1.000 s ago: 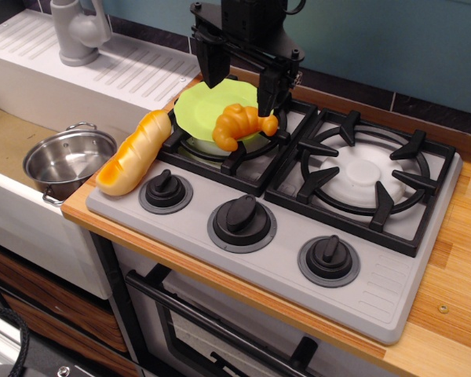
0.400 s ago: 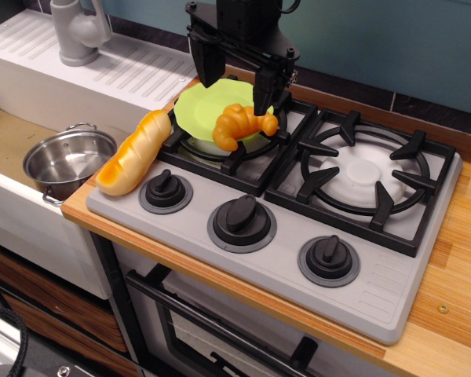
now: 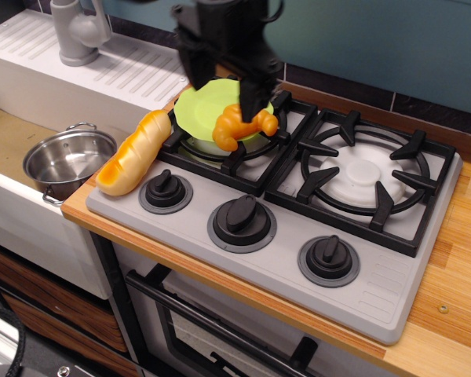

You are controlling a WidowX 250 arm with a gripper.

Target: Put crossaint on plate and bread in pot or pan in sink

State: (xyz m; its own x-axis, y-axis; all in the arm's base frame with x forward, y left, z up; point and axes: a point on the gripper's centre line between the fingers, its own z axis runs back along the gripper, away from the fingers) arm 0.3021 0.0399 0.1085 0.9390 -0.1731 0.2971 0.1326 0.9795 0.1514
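Note:
The crossaint (image 3: 242, 127) lies on the front right part of the lime-green plate (image 3: 202, 107), which rests on the left burner grate. My gripper (image 3: 224, 88) is open above the plate, its two black fingers apart, one at the plate's back left and one just above the crossaint. It holds nothing. The bread (image 3: 133, 152) lies slanted at the stove's left edge, its cut end toward the front. The steel pot (image 3: 67, 160) stands empty in the sink (image 3: 8, 137).
The grey tap (image 3: 77, 30) stands on the ribbed white drainboard (image 3: 133, 75) at the back left. Three black knobs (image 3: 242, 217) line the stove front. The right burner grate (image 3: 369, 173) is bare. A wooden counter runs along the right.
My gripper has moved left and a little up, away from the crossaint, fingers still apart. The crossaint, plate, bread and pot have not moved.

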